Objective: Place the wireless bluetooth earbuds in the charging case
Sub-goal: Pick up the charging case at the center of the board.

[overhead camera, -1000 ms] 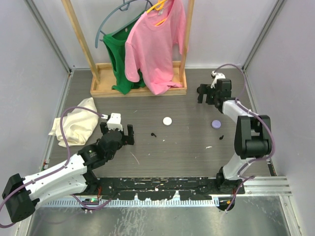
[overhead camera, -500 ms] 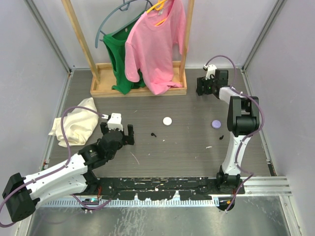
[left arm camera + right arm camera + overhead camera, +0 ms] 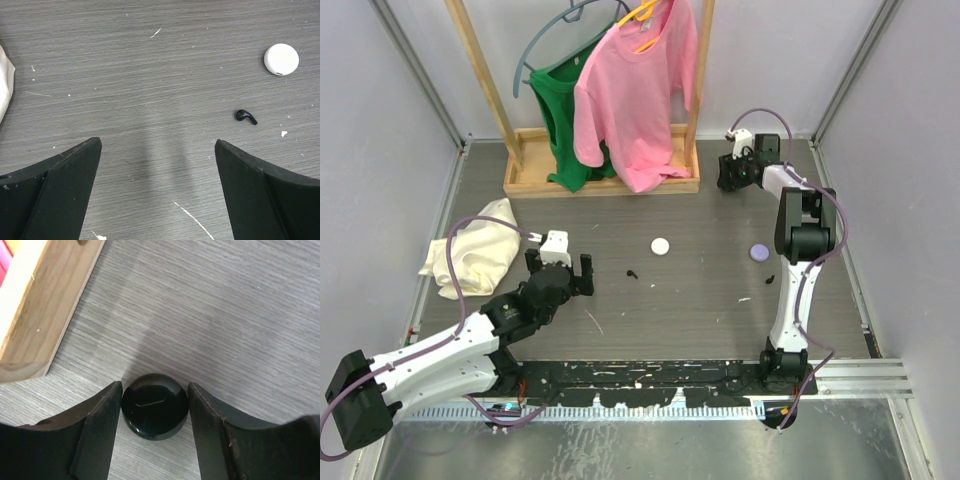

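A round black charging case (image 3: 155, 405) lies on the table at the back right, near the corner of the wooden rack base (image 3: 40, 315). My right gripper (image 3: 155, 386) (image 3: 732, 172) is down over it, a finger pressed against each side. In the top view the gripper hides this case. One black earbud (image 3: 633, 272) (image 3: 246, 116) lies mid-table, ahead and to the right of my left gripper (image 3: 560, 262) (image 3: 157, 144), which hangs wide open over bare table. A second black earbud (image 3: 770, 279) lies by the right arm. A white round case (image 3: 660, 245) (image 3: 281, 59) and a lilac one (image 3: 757, 252) sit closed.
The wooden rack base (image 3: 600, 185) spans the back, with a pink shirt (image 3: 635, 90) and a green shirt (image 3: 565, 130) hanging over it. A cream cloth (image 3: 475, 255) is bunched at the left. White paint flecks dot the table.
The right arm has reached farther back toward the rack, and its jaws have narrowed from wide open onto the black case. The left arm has stayed still.
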You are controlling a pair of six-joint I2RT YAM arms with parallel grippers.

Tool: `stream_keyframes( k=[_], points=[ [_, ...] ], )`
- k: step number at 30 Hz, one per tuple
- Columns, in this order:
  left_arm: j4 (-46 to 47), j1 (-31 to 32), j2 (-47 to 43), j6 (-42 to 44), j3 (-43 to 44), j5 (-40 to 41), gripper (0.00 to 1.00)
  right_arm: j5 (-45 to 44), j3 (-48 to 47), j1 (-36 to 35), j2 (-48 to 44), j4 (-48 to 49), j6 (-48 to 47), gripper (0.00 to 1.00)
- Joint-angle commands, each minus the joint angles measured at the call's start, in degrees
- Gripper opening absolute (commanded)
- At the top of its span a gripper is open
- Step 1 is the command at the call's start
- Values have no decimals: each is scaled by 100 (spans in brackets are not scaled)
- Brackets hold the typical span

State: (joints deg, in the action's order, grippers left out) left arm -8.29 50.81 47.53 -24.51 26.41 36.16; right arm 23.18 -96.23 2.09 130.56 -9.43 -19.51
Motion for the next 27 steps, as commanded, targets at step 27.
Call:
stream_keyframes(
  k=[27],
  points=[
    [438, -36, -297, 74, -65, -211, 98, -1191, 3511, -1233, -3207, -24, 2168, 38]
  ],
)
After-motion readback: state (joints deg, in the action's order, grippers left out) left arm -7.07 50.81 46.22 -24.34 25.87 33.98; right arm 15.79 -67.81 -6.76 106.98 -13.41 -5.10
